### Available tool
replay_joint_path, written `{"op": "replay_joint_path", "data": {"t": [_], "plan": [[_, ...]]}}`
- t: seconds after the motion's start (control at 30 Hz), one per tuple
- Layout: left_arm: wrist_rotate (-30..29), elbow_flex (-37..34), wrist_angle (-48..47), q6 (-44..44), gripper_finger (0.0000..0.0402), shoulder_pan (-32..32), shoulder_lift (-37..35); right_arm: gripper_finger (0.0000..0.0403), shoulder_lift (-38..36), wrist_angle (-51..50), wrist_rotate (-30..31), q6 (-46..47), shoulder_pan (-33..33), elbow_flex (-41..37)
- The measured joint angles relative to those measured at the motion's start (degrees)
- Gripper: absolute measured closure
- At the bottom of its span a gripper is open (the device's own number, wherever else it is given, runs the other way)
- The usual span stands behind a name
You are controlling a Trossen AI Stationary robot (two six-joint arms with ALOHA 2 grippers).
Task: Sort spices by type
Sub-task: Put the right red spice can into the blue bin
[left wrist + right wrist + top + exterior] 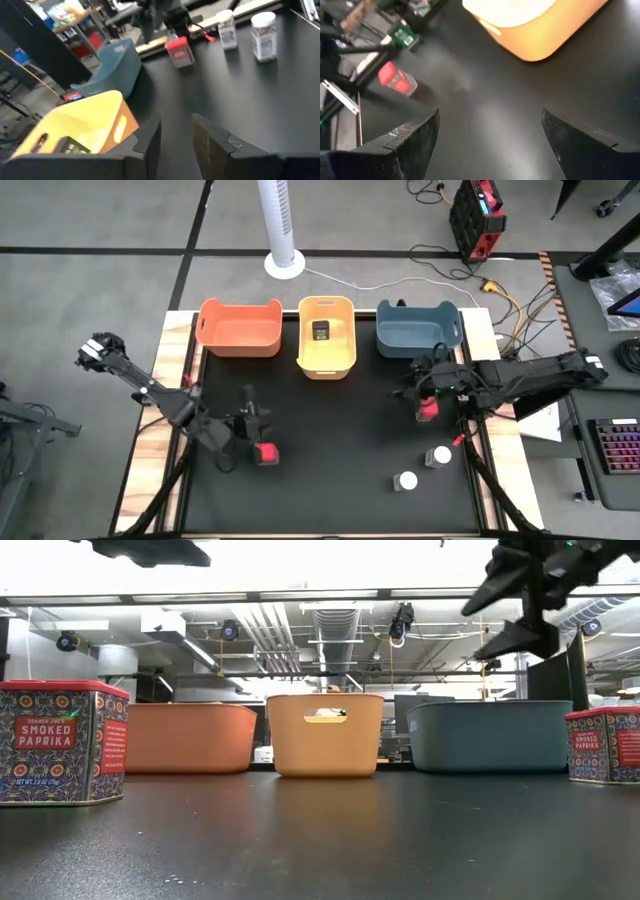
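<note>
Two red paprika tins remain on the counter (330,510). One paprika tin (265,453) stands near the left edge, directly beside the left gripper (250,423), on the side toward the counter's front edge. The other paprika tin (428,409) stands near the right edge, under or just beside the right gripper (425,385); from above, contact cannot be confirmed.

Both tins stand upright, long axis vertical, red lids up.

Gripper state: in each wrist view the arm's own fingers are spread with bare counter between them. Both grippers are open and hold nothing.

Each arm is nearer its own tin, so each tin suits the arm on its side.

Two white-capped jars (421,468) stand close together toward the front right corner, nearer the right arm. One black tin (320,331) lies inside the yellow bin (327,366) at the back edge, between the orange bin (240,345) and the blue bin (417,340). A second black tin is not visible.
</note>
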Motion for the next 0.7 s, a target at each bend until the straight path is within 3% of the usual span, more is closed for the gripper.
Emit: {"op": "replay_joint_path", "data": {"t": [0.17,0.43,0.57,0.7], "plan": [[-3.59,-0.1,-0.72,2.94,0.0315,0.01,-2.72,0.006,11.49,-9.56,0.01,3.33,1.59,10.51],[-9.26,-3.16,-5.14,-2.43,0.0315,0.04,-5.73,0.006,27.56,-47.85,-3.49,15.48,4.35,30.77],[-9.56,-5.71,-5.19,-7.11,0.0315,0.04,-6.11,0.006,30.49,-58.59,-5.39,20.42,7.65,37.32],[-9.56,-7.71,-4.7,-10.21,0.0315,0.04,-5.79,0.0062,28.94,-63.81,-7.97,26.13,8.74,37.88]]}}
